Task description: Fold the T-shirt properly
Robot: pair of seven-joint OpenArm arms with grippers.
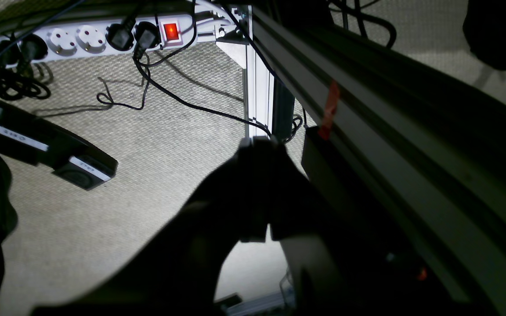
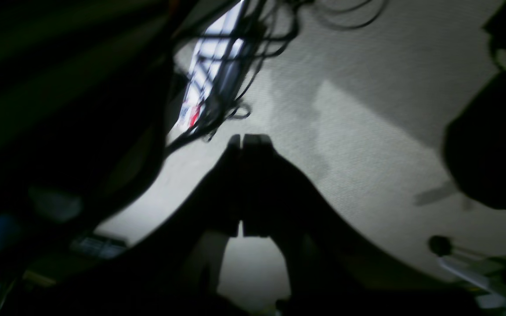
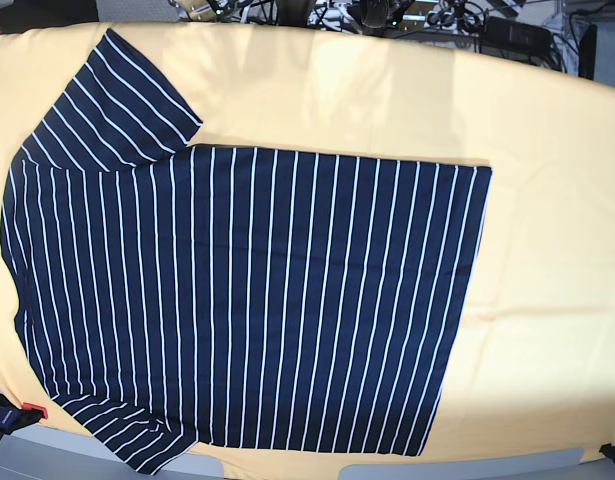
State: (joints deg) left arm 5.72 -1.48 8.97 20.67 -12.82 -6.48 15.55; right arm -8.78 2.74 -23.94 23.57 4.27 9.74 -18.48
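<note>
The T-shirt (image 3: 247,300), dark navy with thin white stripes, lies spread flat in the base view, collar end to the left and hem to the right. One sleeve points to the upper left, the other to the lower left. Parts of both arms show at the top edge of the base view. My left gripper (image 1: 258,140) hangs shut below the table edge, over the carpet, with nothing between its fingers. In the right wrist view my right gripper (image 2: 246,137) is also shut and empty, a dark shape above the carpet floor.
A yellow-orange cloth (image 3: 547,200) covers the table under the shirt. A clamp (image 3: 12,412) grips the table's lower left edge. Beneath the table are a power strip (image 1: 103,37) with a lit red switch, loose cables (image 1: 182,101) and an aluminium frame leg (image 1: 257,87).
</note>
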